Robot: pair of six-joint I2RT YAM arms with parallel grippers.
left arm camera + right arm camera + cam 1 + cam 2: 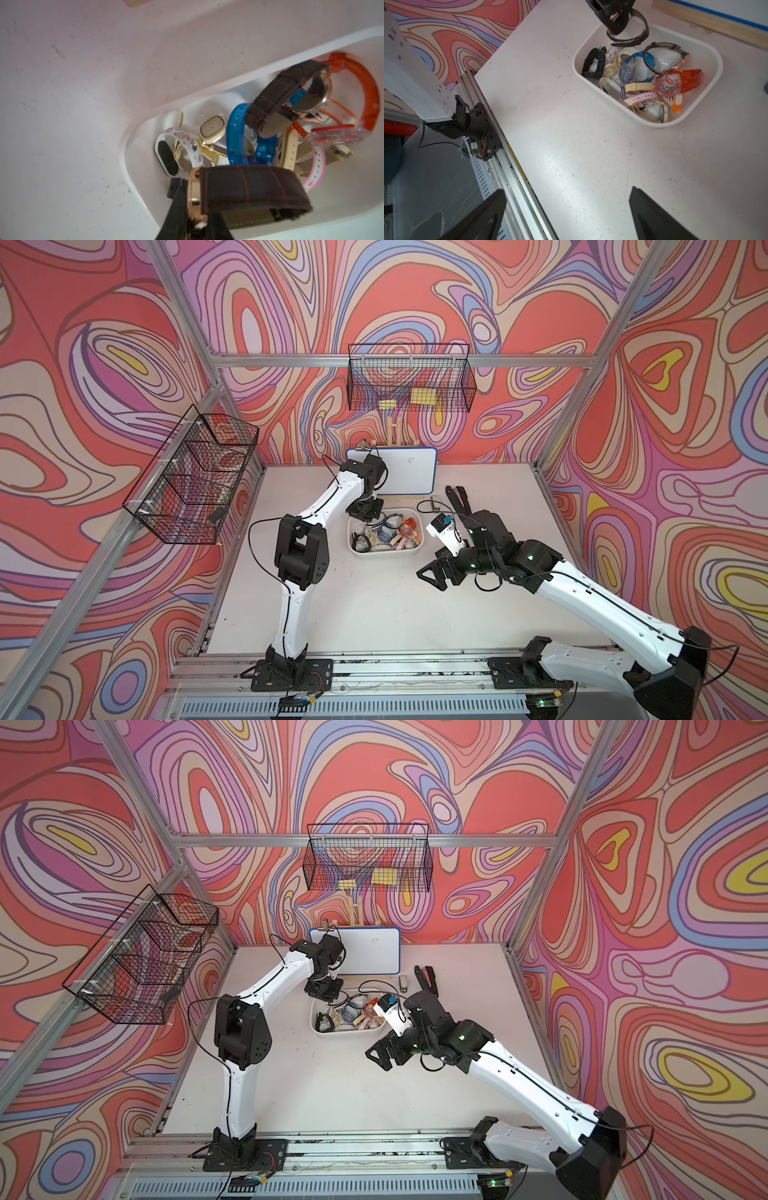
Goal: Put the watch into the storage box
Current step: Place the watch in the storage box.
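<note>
In both top views the left gripper [365, 510] sits over the storage box [386, 554], at the corner next to the whiteboard [409, 472]. Its own body hides part of what it carries. The wrist views fill that in.

The left wrist view shows the gripper [195, 207] pinching the watch [249, 187] by its rose-gold case, with the black fingers [176, 209] pressed against the case. The case stands on edge. The dark brown strap runs away from it over the inside of the box [207, 83].

The right wrist view shows more of the strap. The strap curls into a loop below the left gripper [616, 22]. The long side of the loop lies roughly level and reaches from that corner of the box [708, 87] towards its middle. The loop hangs above the pile of other watches [643, 79] lying in the box. Whether the strap's lowest part touches them cannot be told.

The right gripper [566, 207] is spread wide and holds nothing. It is over bare desk [571, 135] beside the box, on the side away from the whiteboard. Both top views [380, 1050] show it there too.
</note>
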